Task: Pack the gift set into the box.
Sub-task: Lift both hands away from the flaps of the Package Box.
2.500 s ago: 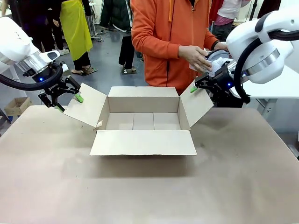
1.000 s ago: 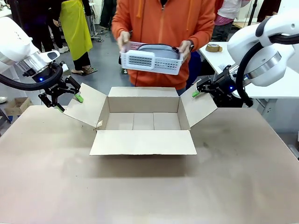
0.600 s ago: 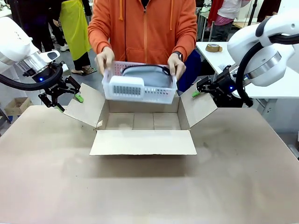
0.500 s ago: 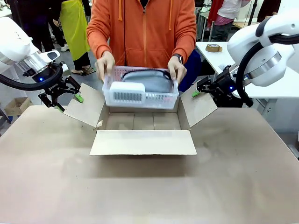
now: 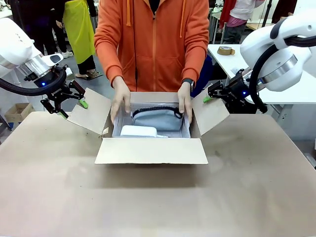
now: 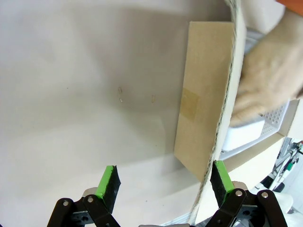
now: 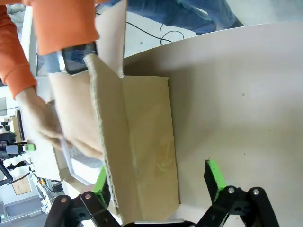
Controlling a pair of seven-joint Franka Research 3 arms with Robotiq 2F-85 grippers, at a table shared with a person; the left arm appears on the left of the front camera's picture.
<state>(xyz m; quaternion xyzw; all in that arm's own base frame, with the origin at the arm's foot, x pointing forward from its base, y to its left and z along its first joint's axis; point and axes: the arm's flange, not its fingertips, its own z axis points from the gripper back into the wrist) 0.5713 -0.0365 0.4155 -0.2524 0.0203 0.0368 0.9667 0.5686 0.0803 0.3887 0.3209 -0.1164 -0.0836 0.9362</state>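
1. Left side. My left fingers (image 5: 73, 108) are standing open at the outer edge of the left flap (image 5: 91, 112) of the box (image 5: 150, 150). In the left wrist view the flap's corrugated edge is running up between my green pads (image 6: 110, 182). It is passing just beside one pad and well apart from the other. I cannot tell whether it is touching the nearer pad.

2. Centre. The box is sitting on the tabletop (image 5: 247, 187) with all four flaps spread, its long axis running left to right. The gift set is lying inside it. The basket (image 5: 117, 129) is carrying the pouch (image 5: 155, 118) along the same axis, and the white item (image 5: 138, 131) is lying at its near left. The person's hands (image 5: 120, 101) are holding the basket's two short ends, down inside the box. I cannot tell whether the basket is bearing on the box floor.

3. Right side. My right fingers (image 5: 207, 93) are also standing open, at the right flap (image 5: 211, 111). In the right wrist view that flap's edge is rising just beside one pad.

4. Judgement. The gift set is lying inward of both arms, with the right one nearer. Each flap is hinging toward it, so folding is depending on the hands clearing the opening.
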